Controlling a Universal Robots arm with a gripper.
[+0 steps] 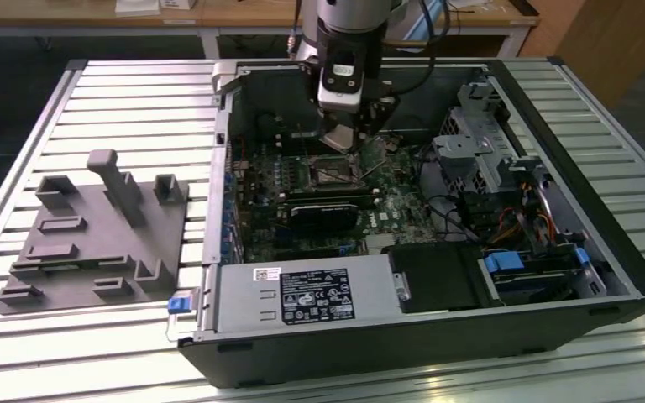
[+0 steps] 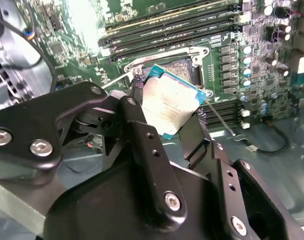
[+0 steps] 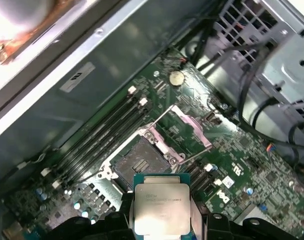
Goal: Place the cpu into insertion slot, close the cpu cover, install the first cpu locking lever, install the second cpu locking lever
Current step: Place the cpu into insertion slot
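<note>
First wrist view — jaws clamped on cpu (image 3: 161, 207) | face bears small print | insertion slot (image 3: 139, 162) uncovered

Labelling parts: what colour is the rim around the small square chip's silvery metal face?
Teal-green; the silvery square chip shows best in the first wrist view.

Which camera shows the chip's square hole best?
The first wrist view: the insertion slot lies open and whole, beyond the cpu gripped in the tool. In the second wrist view the cpu hides part of it. The exterior view shows it as a small dark square.
</note>
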